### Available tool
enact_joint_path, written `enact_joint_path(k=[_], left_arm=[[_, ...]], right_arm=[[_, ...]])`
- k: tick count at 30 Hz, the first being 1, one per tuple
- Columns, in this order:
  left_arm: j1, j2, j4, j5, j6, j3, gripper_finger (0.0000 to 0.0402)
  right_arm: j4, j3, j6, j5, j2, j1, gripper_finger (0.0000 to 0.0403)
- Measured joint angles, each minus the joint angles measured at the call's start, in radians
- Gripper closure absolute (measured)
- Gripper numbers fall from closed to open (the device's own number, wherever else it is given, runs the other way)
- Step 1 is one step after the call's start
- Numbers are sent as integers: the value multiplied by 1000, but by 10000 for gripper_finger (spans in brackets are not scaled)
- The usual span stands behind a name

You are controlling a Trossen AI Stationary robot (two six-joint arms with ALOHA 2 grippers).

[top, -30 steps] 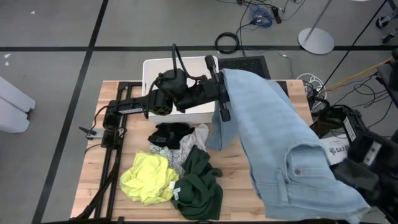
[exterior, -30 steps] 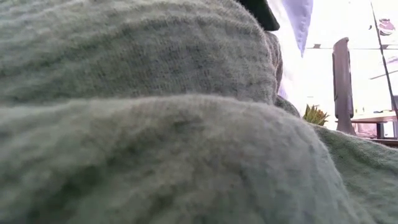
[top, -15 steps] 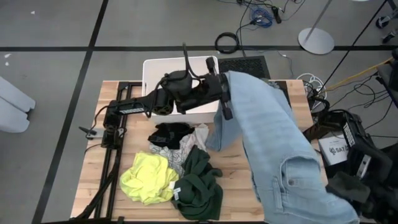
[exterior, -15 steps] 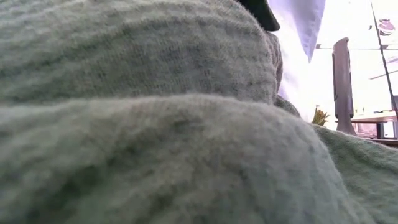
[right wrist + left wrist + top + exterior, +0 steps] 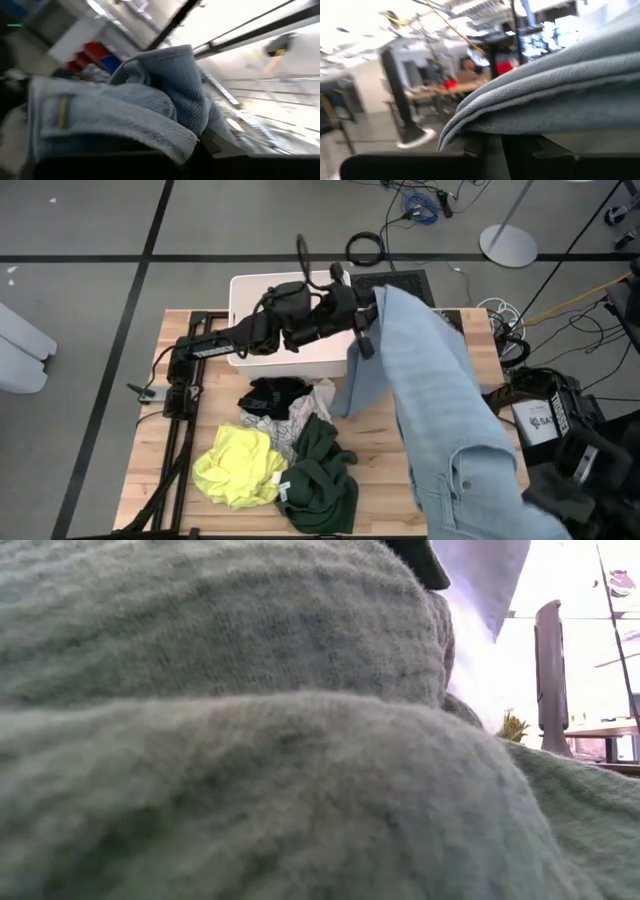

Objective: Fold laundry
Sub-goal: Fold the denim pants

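Stretching between both arms, the light blue garment hung raised over the table's right side. The left gripper pinched its far end above the white bin; the right gripper, off the near right corner, was clenched on the other end. Black, patterned white, bright yellow and dark green garments lay heaped on the wooden table.
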Motion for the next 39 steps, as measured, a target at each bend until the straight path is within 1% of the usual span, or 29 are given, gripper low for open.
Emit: enact_joint_path(k=[2,4,6,9,13,18,21,23,26,28,29,31,34,36,39], left_arm=[[0,-2,-92,34,-38,0,341],[0,-2,-191,70,-42,0,341],[-2,-2,-281,98,-49,0,341],[-3,-4,-408,171,-87,0,341],[-12,-4,-558,250,-126,0,341],[-59,-4,-662,283,-142,0,341],[-105,-3,-693,284,-146,0,341],[-149,-3,-679,282,-146,0,341],[-226,14,-546,235,-145,-54,341],[-263,37,-416,217,-137,-129,341],[-273,49,-325,215,-130,-177,341],[-276,68,-143,207,-114,-271,341],[-267,80,185,203,-111,-387,341],[-256,92,306,204,-109,-430,341],[-242,131,395,224,-140,-453,341]], right_arm=[[165,3,-140,-29,-1,-16,380],[302,32,-276,-57,-3,-30,380],[367,78,-370,-70,-11,-50,380],[344,157,-400,-55,-30,-88,380],[240,236,-393,-7,-62,-132,380],[210,266,-375,9,-118,-170,380],[210,266,-375,10,-153,-187,380],[207,266,-368,19,-171,-195,380],[202,267,-366,28,-180,-196,380],[186,267,-366,28,-179,-196,380],[176,267,-359,29,-176,-196,380],[145,267,-330,41,-169,-196,380],[73,266,-263,69,-160,-196,380],[19,266,-204,76,-155,-196,380],[-67,266,-100,75,-145,-196,380]])
